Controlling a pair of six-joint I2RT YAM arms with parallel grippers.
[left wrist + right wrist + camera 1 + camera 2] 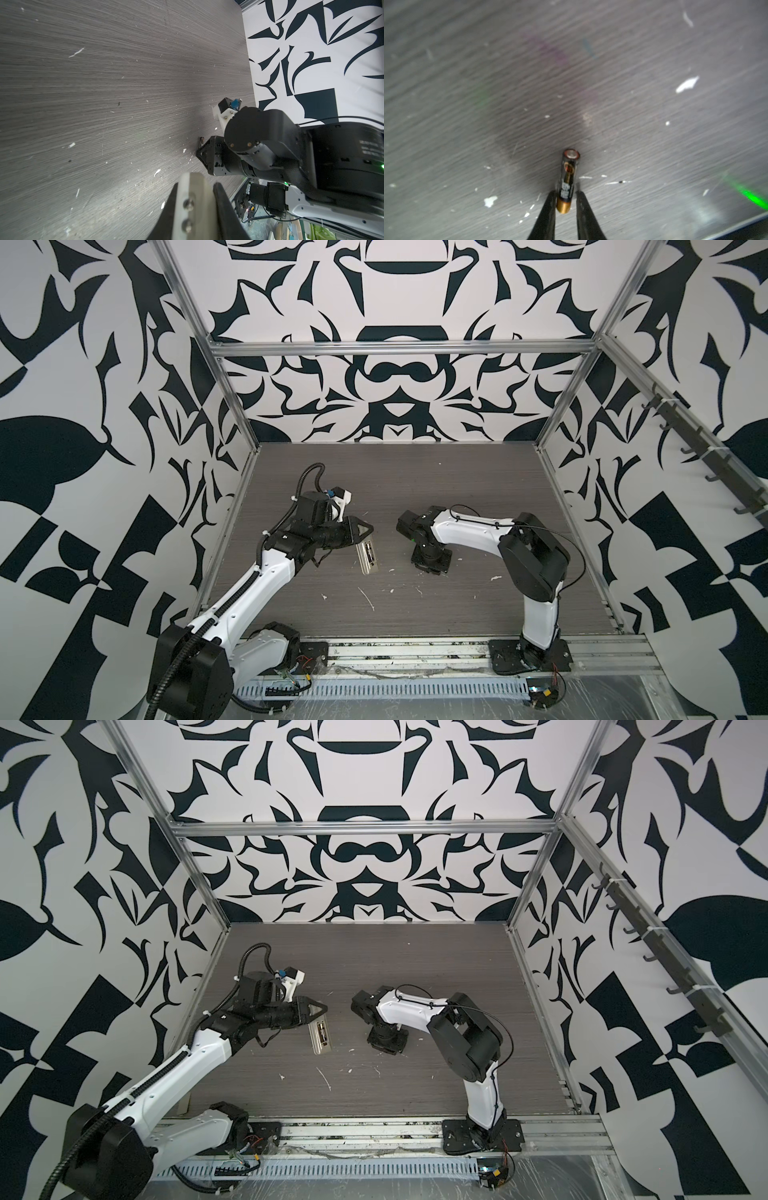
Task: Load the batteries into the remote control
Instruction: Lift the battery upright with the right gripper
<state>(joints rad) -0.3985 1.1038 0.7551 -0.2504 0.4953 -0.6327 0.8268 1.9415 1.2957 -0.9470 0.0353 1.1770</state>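
Got one battery (567, 180) lying on the surface, its gold end between the slightly open right jaws, off to the right of the remote control (368, 559). Clamping that tight in the left jaws, recess up, presumably to steady it for loading.

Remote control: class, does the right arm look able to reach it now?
Probably yes: only open table lies between the right gripper and the remote control, held by the left gripper.
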